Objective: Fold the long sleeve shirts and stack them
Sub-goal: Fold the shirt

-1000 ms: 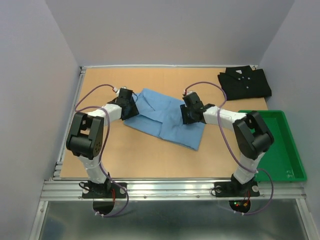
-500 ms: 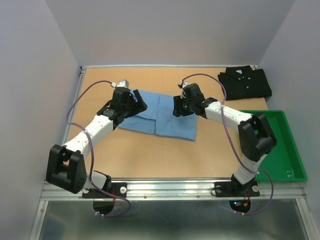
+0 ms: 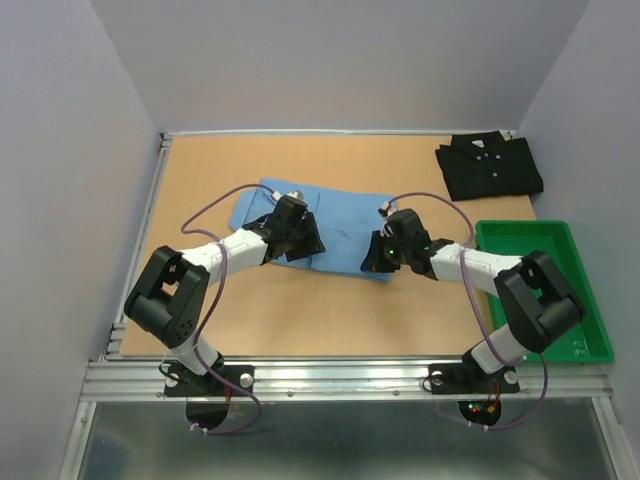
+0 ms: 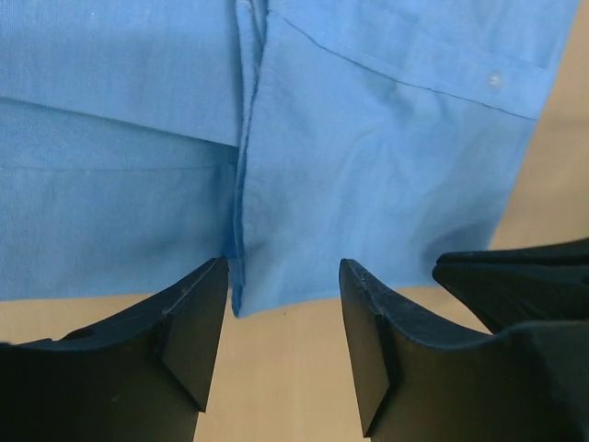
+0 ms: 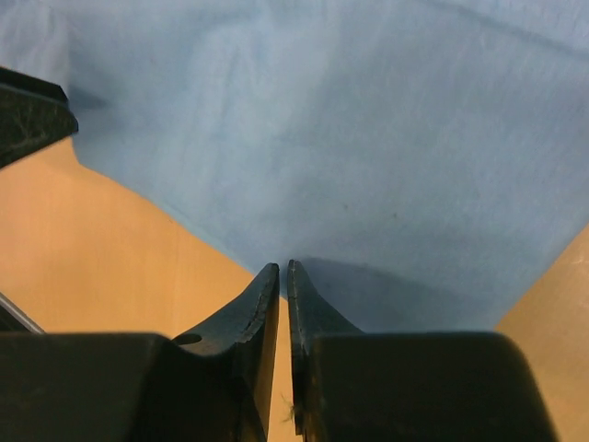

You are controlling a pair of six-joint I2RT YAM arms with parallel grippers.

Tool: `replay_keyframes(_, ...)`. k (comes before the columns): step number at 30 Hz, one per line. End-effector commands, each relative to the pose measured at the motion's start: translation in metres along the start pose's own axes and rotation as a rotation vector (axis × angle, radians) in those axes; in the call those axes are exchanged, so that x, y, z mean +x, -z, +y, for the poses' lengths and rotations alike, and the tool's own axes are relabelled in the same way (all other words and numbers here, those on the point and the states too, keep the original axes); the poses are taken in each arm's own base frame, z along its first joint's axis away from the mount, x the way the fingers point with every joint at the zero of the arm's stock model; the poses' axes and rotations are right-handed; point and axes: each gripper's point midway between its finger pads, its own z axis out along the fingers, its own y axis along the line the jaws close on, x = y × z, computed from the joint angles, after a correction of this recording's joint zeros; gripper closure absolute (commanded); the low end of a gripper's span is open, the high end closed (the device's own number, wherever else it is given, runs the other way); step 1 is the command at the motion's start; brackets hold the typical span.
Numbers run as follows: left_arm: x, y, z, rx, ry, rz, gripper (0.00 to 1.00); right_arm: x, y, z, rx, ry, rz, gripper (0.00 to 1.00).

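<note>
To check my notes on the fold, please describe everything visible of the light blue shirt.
The light blue shirt is thin woven-looking cloth, lying flat and partly folded at the middle of the table, placket and one small button showing. The left gripper stands open over its near edge; the right gripper is closed at that edge.

the top camera sits above and behind the arms and looks down from far on the whole table [image 3: 300, 310]. the left wrist camera looks along the left gripper's fingers [image 4: 193, 322], very close to the near edge of the light blue shirt [image 4: 368, 138]. the right wrist camera looks along the right gripper's fingers [image 5: 259, 313], equally close, at the shirt's right corner. all three views share this shirt.
</note>
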Motion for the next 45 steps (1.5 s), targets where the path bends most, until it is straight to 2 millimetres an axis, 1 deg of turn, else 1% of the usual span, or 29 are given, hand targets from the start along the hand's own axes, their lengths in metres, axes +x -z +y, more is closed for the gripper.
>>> replay_keyframes(1, 0.000, -0.011, -0.003, 0.005, -0.009, -0.011, 0.42, -0.004, -0.004, 0.007, -0.072, -0.051, -0.064, 0.86)
replay_keyframes(6, 0.023, -0.028, 0.021, -0.072, 0.020, 0.048, 0.58, 0.030, -0.007, -0.017, -0.024, -0.085, -0.018, 0.88)
replay_keyframes(8, 0.032, -0.032, 0.035, -0.122, 0.028, 0.061, 0.63, 0.035, -0.005, -0.024, -0.004, -0.095, -0.017, 0.88)
replay_keyframes(13, 0.035, -0.034, 0.055, -0.198, 0.026, 0.054, 0.68, 0.041, 0.002, -0.033, 0.014, -0.102, -0.028, 0.88)
replay_keyframes(15, 0.031, -0.033, 0.056, -0.212, 0.021, 0.042, 0.68, 0.033, 0.010, -0.030, 0.006, -0.094, -0.062, 0.87)
replay_keyframes(17, 0.025, -0.030, 0.053, -0.213, 0.014, 0.027, 0.64, 0.023, 0.018, -0.027, 0.008, -0.081, -0.094, 0.85)
replay_keyframes(18, 0.020, -0.026, 0.052, -0.226, 0.005, 0.012, 0.62, 0.014, 0.025, -0.025, 0.026, -0.060, -0.118, 0.80)
replay_keyframes(20, 0.006, -0.018, 0.045, -0.222, -0.007, -0.025, 0.51, 0.000, 0.035, -0.029, 0.066, -0.044, -0.152, 0.75)
replay_keyframes(22, -0.004, -0.009, 0.046, -0.244, -0.020, -0.059, 0.39, -0.018, 0.050, -0.038, 0.133, -0.031, -0.195, 0.65)
replay_keyframes(23, -0.011, 0.000, 0.042, -0.240, -0.037, -0.080, 0.27, -0.025, 0.057, -0.042, 0.156, -0.031, -0.214, 0.61)
replay_keyframes(24, -0.018, 0.006, 0.042, -0.249, -0.045, -0.107, 0.23, -0.034, 0.063, -0.049, 0.197, -0.035, -0.240, 0.54)
replay_keyframes(25, -0.025, 0.014, 0.036, -0.235, -0.057, -0.131, 0.18, -0.046, 0.075, -0.053, 0.225, -0.043, -0.265, 0.50)
replay_keyframes(26, -0.037, 0.031, 0.025, -0.217, -0.139, -0.155, 0.12, -0.064, 0.097, -0.069, 0.322, -0.055, -0.296, 0.31)
replay_keyframes(27, -0.037, 0.032, 0.025, -0.217, -0.140, -0.155, 0.12, -0.064, 0.097, -0.069, 0.323, -0.055, -0.296, 0.31)
replay_keyframes(28, -0.041, 0.038, 0.020, -0.204, -0.157, -0.172, 0.10, -0.077, 0.105, -0.067, 0.329, -0.055, -0.323, 0.28)
replay_keyframes(29, -0.042, 0.042, 0.013, -0.199, -0.196, -0.188, 0.08, -0.079, 0.111, -0.072, 0.366, -0.061, -0.326, 0.19)
replay_keyframes(31, -0.045, 0.050, 0.000, -0.185, -0.251, -0.221, 0.05, -0.091, 0.124, -0.071, 0.386, -0.066, -0.364, 0.11)
replay_keyframes(32, -0.047, 0.051, -0.005, -0.194, -0.282, -0.245, 0.04, -0.093, 0.129, -0.074, 0.413, -0.075, -0.374, 0.04)
replay_keyframes(34, -0.032, 0.049, -0.024, -0.166, -0.388, -0.234, 0.03, -0.099, 0.138, -0.076, 0.430, -0.081, -0.397, 0.00)
replay_keyframes(36, -0.027, 0.048, -0.046, -0.127, -0.484, -0.248, 0.03, -0.104, 0.145, -0.077, 0.449, -0.082, -0.411, 0.00)
replay_keyframes(37, -0.010, 0.041, -0.059, -0.106, -0.557, -0.225, 0.02, -0.104, 0.147, -0.079, 0.457, -0.086, -0.413, 0.00)
replay_keyframes(38, -0.006, 0.041, -0.077, -0.079, -0.597, -0.235, 0.03, -0.104, 0.148, -0.080, 0.468, -0.089, -0.412, 0.00)
replay_keyframes(39, 0.003, 0.030, -0.079, -0.102, -0.669, -0.218, 0.02, -0.104, 0.151, -0.083, 0.483, -0.103, -0.418, 0.00)
replay_keyframes(40, 0.004, 0.035, -0.092, -0.081, -0.697, -0.233, 0.02, -0.103, 0.152, -0.083, 0.485, -0.109, -0.419, 0.00)
replay_keyframes(41, 0.020, 0.027, -0.108, -0.066, -0.747, -0.217, 0.03, -0.103, 0.153, -0.084, 0.490, -0.116, -0.422, 0.00)
replay_keyframes(42, 0.029, 0.013, -0.107, -0.097, -0.778, -0.197, 0.03, -0.102, 0.155, -0.085, 0.498, -0.131, -0.430, 0.00)
replay_keyframes(43, 0.035, 0.009, -0.113, -0.092, -0.796, -0.188, 0.05, -0.102, 0.156, -0.087, 0.505, -0.139, -0.436, 0.00)
replay_keyframes(44, 0.041, 0.007, -0.127, -0.058, -0.811, -0.180, 0.07, -0.099, 0.158, -0.089, 0.517, -0.147, -0.440, 0.00)
replay_keyframes(45, 0.051, -0.004, -0.128, -0.058, -0.827, -0.153, 0.10, -0.099, 0.159, -0.090, 0.520, -0.144, -0.442, 0.00)
